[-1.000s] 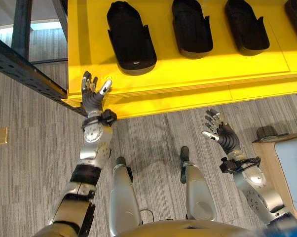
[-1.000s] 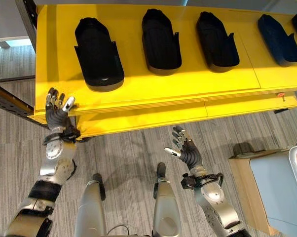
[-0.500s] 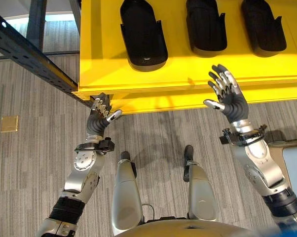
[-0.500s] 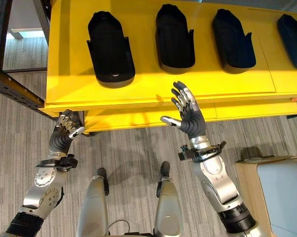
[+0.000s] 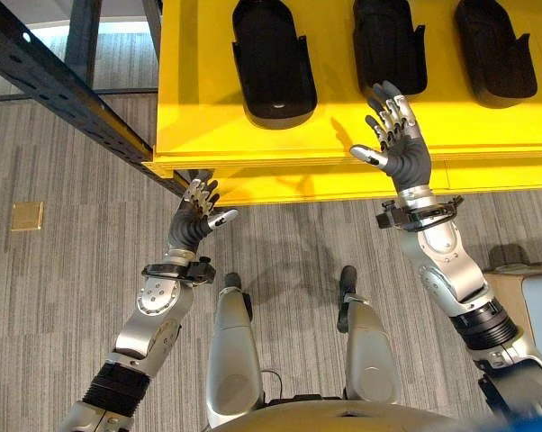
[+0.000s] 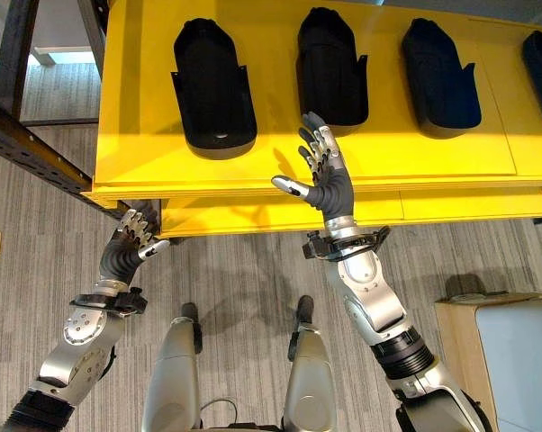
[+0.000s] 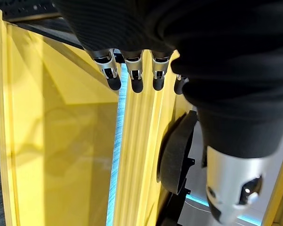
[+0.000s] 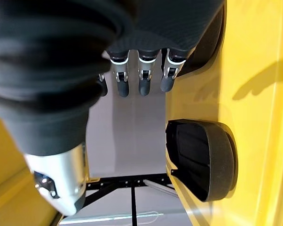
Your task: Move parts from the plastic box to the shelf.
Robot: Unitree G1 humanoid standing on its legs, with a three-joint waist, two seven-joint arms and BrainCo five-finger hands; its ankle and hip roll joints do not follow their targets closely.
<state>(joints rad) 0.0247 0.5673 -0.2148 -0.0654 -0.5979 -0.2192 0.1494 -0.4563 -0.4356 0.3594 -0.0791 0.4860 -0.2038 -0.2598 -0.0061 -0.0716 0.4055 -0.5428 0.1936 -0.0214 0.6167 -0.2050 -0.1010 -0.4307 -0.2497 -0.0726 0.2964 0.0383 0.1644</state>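
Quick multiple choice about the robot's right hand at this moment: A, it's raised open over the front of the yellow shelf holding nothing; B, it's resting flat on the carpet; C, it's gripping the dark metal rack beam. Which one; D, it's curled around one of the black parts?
A: the right hand is spread open with nothing in it, above the front of the yellow shelf, just short of the black parts.

A flat, bright yellow shelf [image 6: 145, 153] is carrying a far row of long black moulded plastic parts [image 6: 213, 85], lying side by side, slightly apart.
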